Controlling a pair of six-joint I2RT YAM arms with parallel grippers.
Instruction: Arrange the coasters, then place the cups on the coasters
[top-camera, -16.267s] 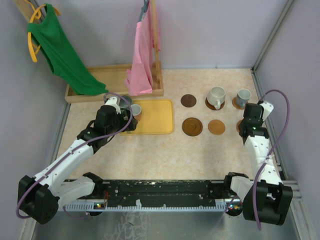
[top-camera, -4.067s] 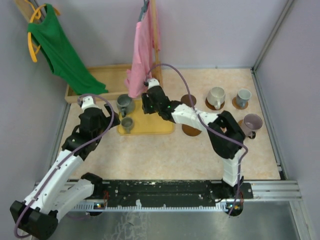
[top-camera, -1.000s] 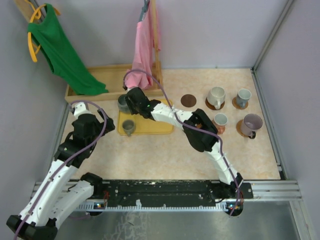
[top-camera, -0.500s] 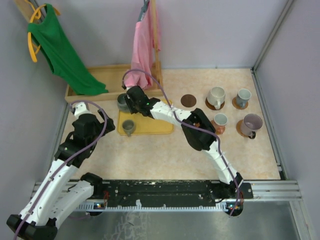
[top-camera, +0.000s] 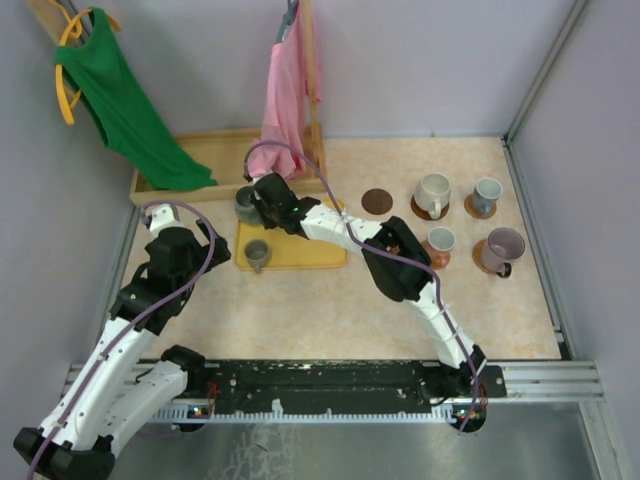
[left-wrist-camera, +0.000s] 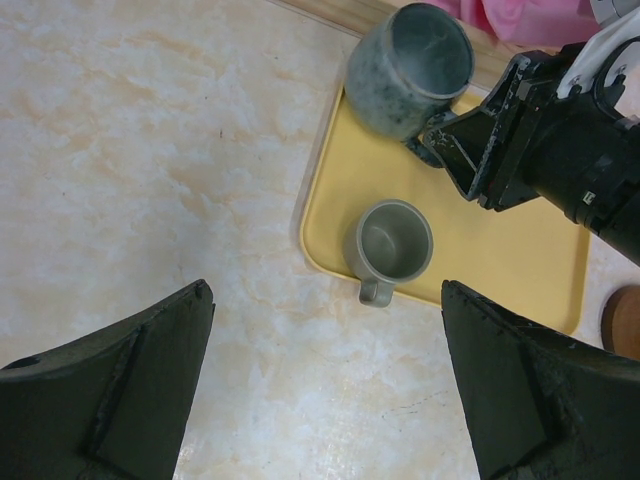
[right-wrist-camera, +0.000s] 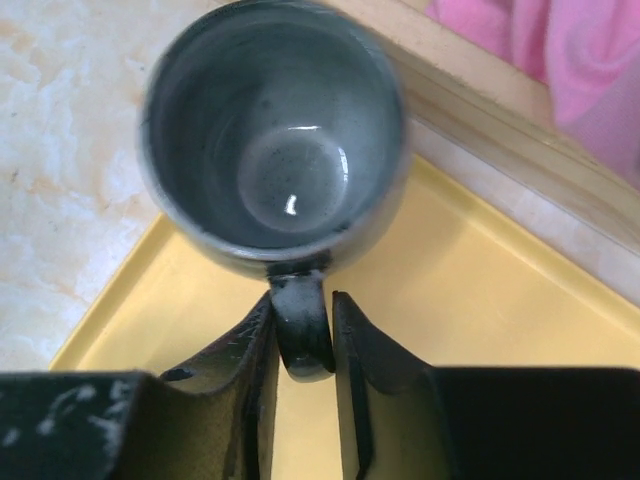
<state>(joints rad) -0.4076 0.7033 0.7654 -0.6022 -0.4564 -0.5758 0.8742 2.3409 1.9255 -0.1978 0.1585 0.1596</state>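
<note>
A dark grey-green cup (right-wrist-camera: 270, 140) stands at the far left corner of the yellow tray (right-wrist-camera: 480, 300). My right gripper (right-wrist-camera: 303, 300) is shut on its handle, one finger on each side. The top view has the same cup (top-camera: 245, 203) beside the right gripper (top-camera: 260, 205). A smaller grey-green cup (left-wrist-camera: 390, 240) sits at the tray's near edge, handle toward me. My left gripper (left-wrist-camera: 326, 290) hangs wide open above the bare table, short of that cup. One dark brown coaster (top-camera: 377, 201) lies bare. The cream (top-camera: 433, 192), blue-grey (top-camera: 487, 193), small pale (top-camera: 440, 240) and mauve (top-camera: 502, 247) cups rest on coasters.
A wooden tray (top-camera: 220, 150) runs along the back left, right behind the dark cup. A pink cloth (top-camera: 285, 100) hangs over it and a green garment (top-camera: 120, 100) hangs at the left wall. The right arm stretches across the table's middle, covering one coaster.
The right gripper's fingers have narrowed onto the dark cup's handle. The left arm has moved a little aside and up.
</note>
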